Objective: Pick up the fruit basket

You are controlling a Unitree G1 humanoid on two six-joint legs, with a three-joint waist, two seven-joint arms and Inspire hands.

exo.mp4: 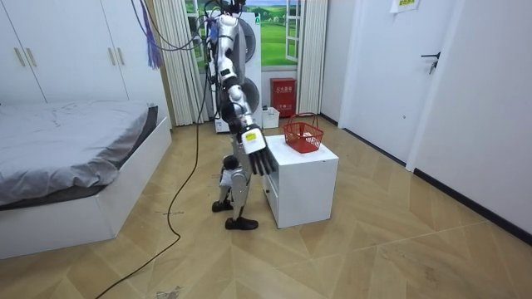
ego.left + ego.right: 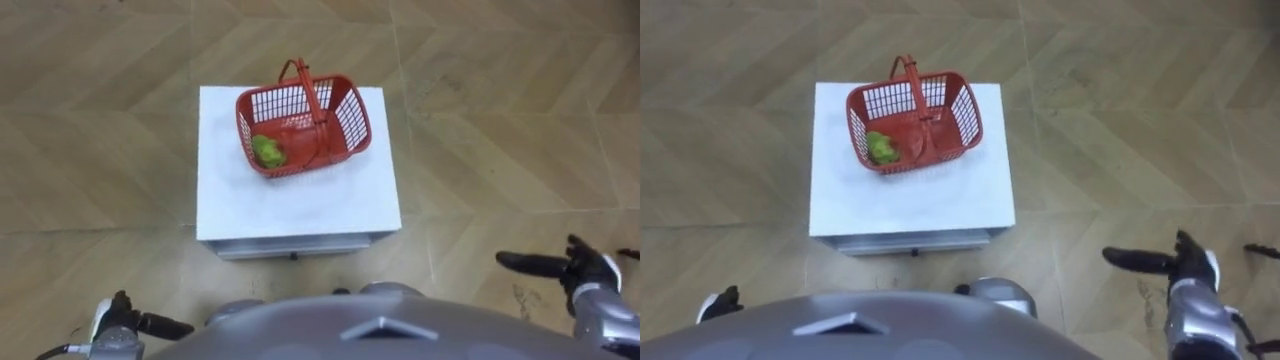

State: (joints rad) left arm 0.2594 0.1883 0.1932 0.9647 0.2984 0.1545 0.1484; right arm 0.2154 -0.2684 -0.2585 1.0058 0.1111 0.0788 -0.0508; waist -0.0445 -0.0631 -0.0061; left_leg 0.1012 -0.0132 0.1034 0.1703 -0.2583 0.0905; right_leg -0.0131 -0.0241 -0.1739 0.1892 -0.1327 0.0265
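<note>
Table point(image 2: 300, 205): white, boxy. The robot stands close against its near edge.

Fruit basket point(image 2: 303, 125): red, on the table's far half, about mid-width. Its long axis runs across the table, slightly skewed. The handle point(image 2: 310, 92) stands upright and arches front to back.

Right hand point(image 2: 585, 270): low, off the table's near right corner, straight and spread, holding nothing.

Left hand point(image 2: 125, 322): low, off the table's near left corner. Spread or curled, cannot tell.

Green fruit point(image 2: 267, 150): in the basket's left end.

Judgement: the basket lies forward of both hands and higher, with neither clearly nearer. The reach must rise over the table's near edge to the handle, entering sideways under the arch.
</note>
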